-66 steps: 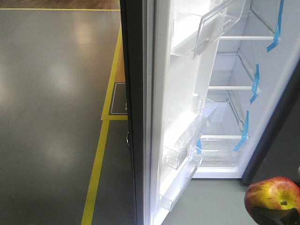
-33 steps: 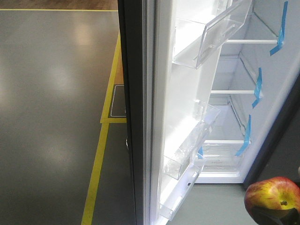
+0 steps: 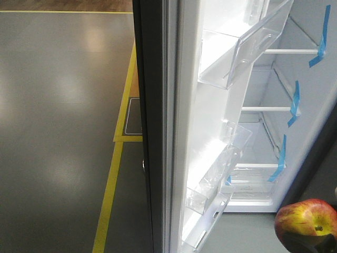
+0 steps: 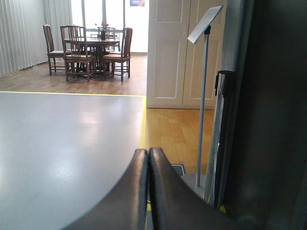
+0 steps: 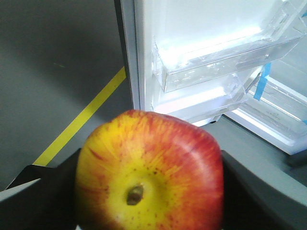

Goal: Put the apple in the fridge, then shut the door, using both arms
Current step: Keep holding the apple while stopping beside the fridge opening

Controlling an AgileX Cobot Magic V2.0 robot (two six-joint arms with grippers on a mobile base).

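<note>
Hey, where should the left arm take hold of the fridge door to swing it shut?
Probably the door along its free edge nearest the camera, coming from the plain dark outer side: that face is flat, while the white inner face carries jutting clear bins. The left gripper is shut, so push flat.

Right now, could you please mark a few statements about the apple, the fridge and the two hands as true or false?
1. The right hand grips the apple. True.
2. The door of the fridge is shut. False: it stands open, and the white interior shows.
3. The left hand is shut and holds nothing. True.
4. The tape strips inside the fridge are red. False: they are blue.
5. The clear door bins hold bottles. False: they look empty.
</note>
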